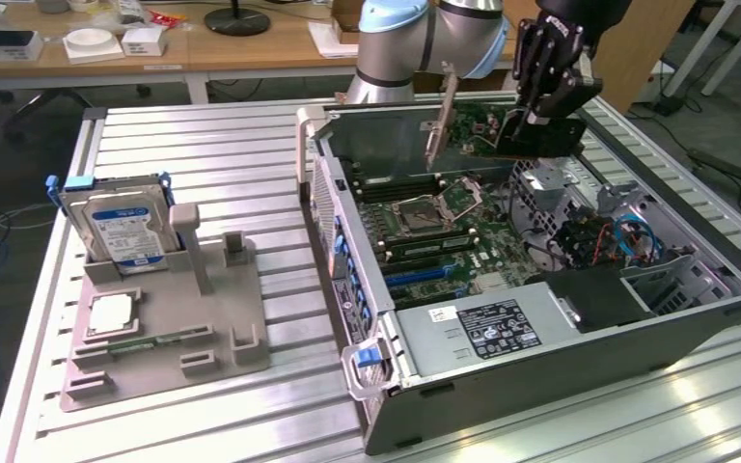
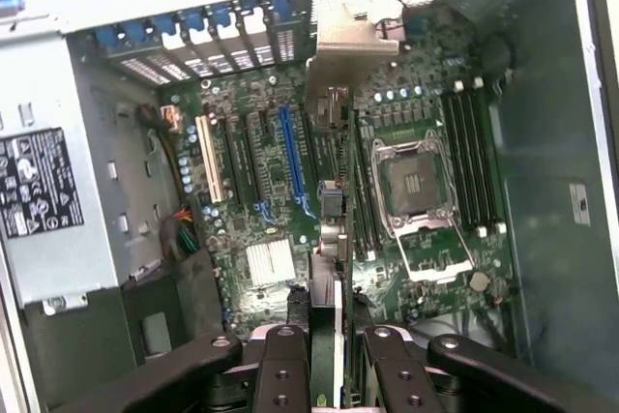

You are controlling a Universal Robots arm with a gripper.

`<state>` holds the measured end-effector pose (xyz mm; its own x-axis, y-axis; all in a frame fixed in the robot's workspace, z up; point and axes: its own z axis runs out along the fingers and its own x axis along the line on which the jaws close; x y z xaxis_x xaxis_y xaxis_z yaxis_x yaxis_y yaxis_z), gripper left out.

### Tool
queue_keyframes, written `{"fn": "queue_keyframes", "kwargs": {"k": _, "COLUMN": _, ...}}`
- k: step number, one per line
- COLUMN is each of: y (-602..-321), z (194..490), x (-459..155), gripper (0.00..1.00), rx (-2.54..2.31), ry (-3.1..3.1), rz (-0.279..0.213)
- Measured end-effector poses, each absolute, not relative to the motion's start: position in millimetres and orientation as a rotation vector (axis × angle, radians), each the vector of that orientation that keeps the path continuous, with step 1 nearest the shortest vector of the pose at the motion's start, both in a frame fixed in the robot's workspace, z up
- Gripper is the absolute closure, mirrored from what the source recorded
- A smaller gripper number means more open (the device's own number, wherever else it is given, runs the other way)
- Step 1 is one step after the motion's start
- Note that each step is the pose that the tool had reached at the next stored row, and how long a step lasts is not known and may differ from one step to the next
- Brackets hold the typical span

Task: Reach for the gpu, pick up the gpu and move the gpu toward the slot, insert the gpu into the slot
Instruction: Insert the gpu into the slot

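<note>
My gripper (image 1: 535, 114) is shut on the gpu (image 1: 480, 130), a thin dark card with a metal end bracket (image 1: 446, 114). It hangs in the air above the far end of the open computer case (image 1: 384, 318). In the wrist view the gpu (image 2: 327, 239) is seen edge-on between the black fingers (image 2: 282, 369), with its bracket (image 2: 350, 38) toward the case's rear slot covers. My gripper (image 2: 331, 365) holds it over the motherboard. A long blue slot (image 2: 293, 157) lies just beside the card's line; the blue slots (image 1: 420, 276) sit mid-board in the exterior view.
The empty processor socket (image 1: 420, 214) and memory slots (image 2: 469, 157) lie to the right of the card in the wrist view. In the exterior view a power supply (image 1: 480, 333) sits at the case's near side and cables at its right end. On the exterior view's left, a grey fixture (image 1: 165, 328) holds a blue-labelled hard drive (image 1: 123, 230) and a processor chip (image 1: 111, 313).
</note>
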<state>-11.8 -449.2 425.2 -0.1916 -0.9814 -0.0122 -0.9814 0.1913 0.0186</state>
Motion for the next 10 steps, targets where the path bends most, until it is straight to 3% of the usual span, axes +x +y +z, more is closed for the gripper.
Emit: {"fn": "queue_keyframes", "kwargs": {"k": 10, "y": -449.2, "z": 425.1, "x": -11.8, "gripper": 0.74, "rx": 2.137, "ry": -2.298, "rz": -0.034}}
